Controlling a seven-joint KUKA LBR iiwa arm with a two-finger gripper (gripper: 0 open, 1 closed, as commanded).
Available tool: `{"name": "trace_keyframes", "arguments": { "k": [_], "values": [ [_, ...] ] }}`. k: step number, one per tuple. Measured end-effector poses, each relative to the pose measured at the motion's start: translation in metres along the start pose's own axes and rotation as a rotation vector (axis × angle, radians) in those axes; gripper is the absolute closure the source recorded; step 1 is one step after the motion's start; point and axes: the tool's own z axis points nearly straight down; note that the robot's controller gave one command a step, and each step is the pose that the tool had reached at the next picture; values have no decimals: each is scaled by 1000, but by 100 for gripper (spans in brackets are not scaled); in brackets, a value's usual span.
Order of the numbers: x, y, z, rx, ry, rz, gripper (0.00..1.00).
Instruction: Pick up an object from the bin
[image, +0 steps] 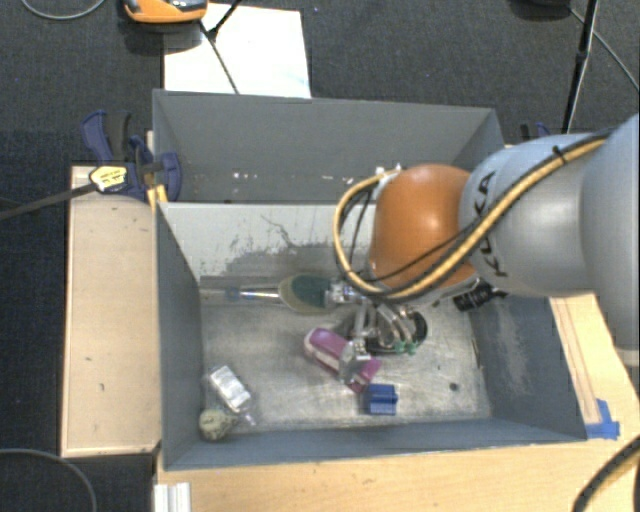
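The tool (362, 352) partly covers the purple thing (325, 345).

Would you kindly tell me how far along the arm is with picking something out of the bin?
Done: the gripper is down in the bin, at the purple piece in the middle. In hand: it sits against that piece, but I cannot see a hold. Left: the lift; the purple piece, blue block and spoon lie on the floor.

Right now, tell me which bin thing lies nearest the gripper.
The purple piece, beside the gripper; the blue block, spoon and clear packet lie farther off.
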Motion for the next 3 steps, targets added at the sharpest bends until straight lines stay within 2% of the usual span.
{"name": "trace_keyframes", "arguments": {
  "k": [1, 2, 3],
  "values": [
    [-13, -32, 43, -12, -5, -52, 0],
    [-14, -35, 42, -5, -11, -49, 100],
    [-26, -34, -106, -4, -13, 26, 100]
  ]
}}
